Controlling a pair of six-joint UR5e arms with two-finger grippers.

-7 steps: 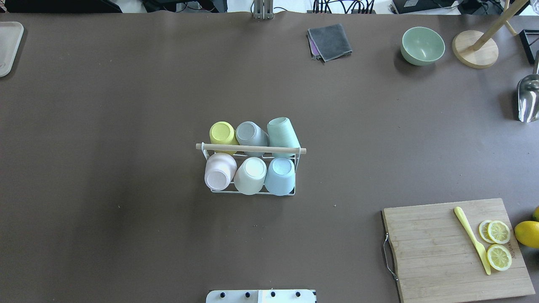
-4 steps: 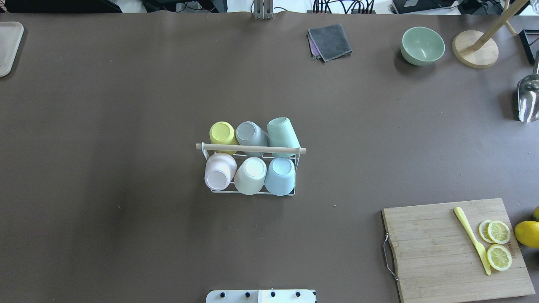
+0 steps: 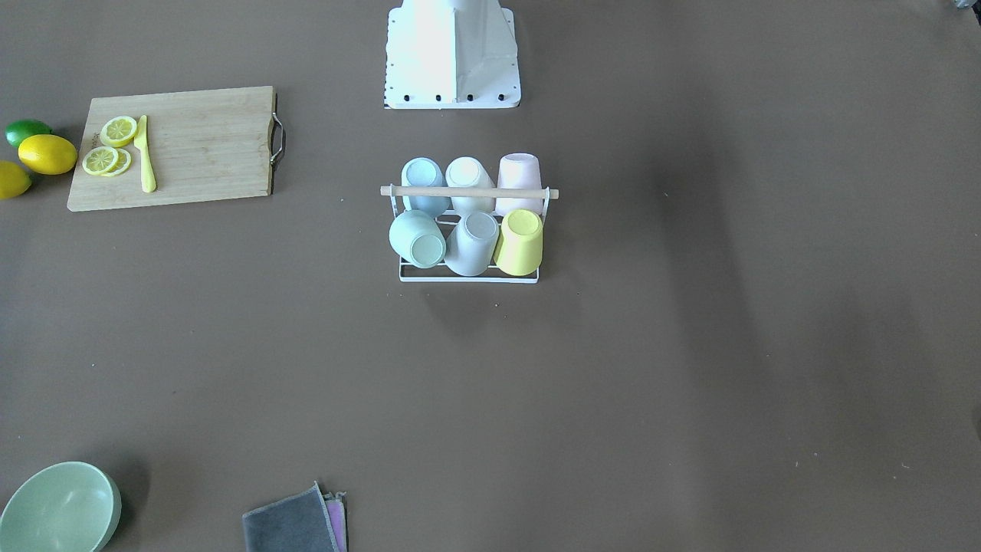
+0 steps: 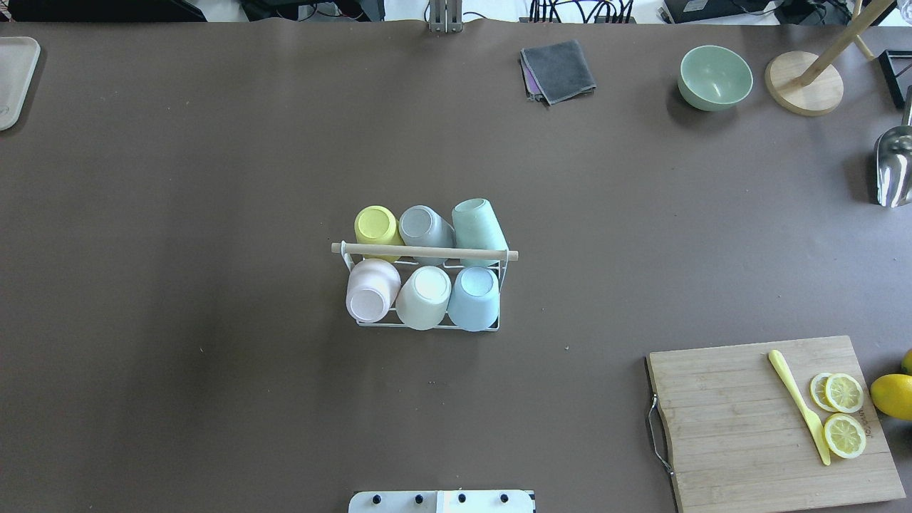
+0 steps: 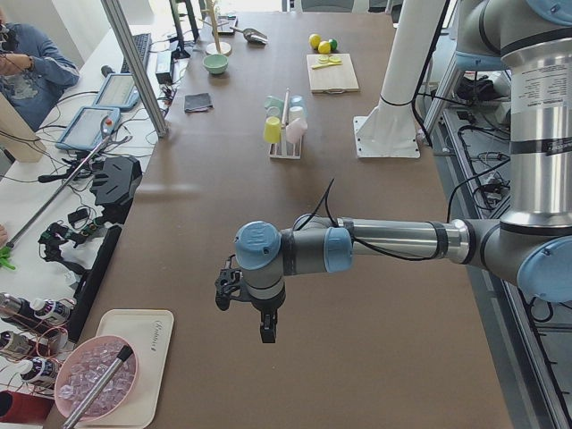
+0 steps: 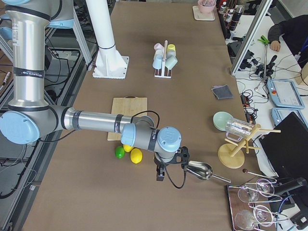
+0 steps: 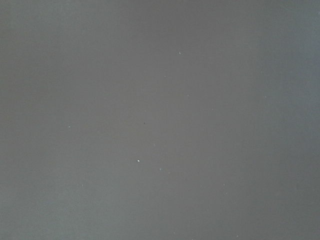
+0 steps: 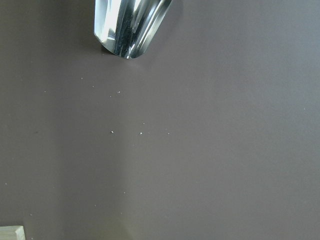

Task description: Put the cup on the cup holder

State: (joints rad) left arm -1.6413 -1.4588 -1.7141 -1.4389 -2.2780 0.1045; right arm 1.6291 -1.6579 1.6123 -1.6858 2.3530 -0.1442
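Observation:
The cup holder is a white wire rack with a light wooden rod across its top, at mid-table; it also shows in the front-facing view. Several cups sit upside down on its pegs: yellow, grey and green at the back, pink, cream and blue at the front. My left gripper hangs over bare table far from the rack. My right gripper hangs near the lemons. Both show only in the side views, so I cannot tell whether they are open or shut.
A cutting board with lemon slices and a yellow knife lies front right, lemons beside it. A green bowl, grey cloth, wooden stand and metal scoop are back right. A tray sits back left.

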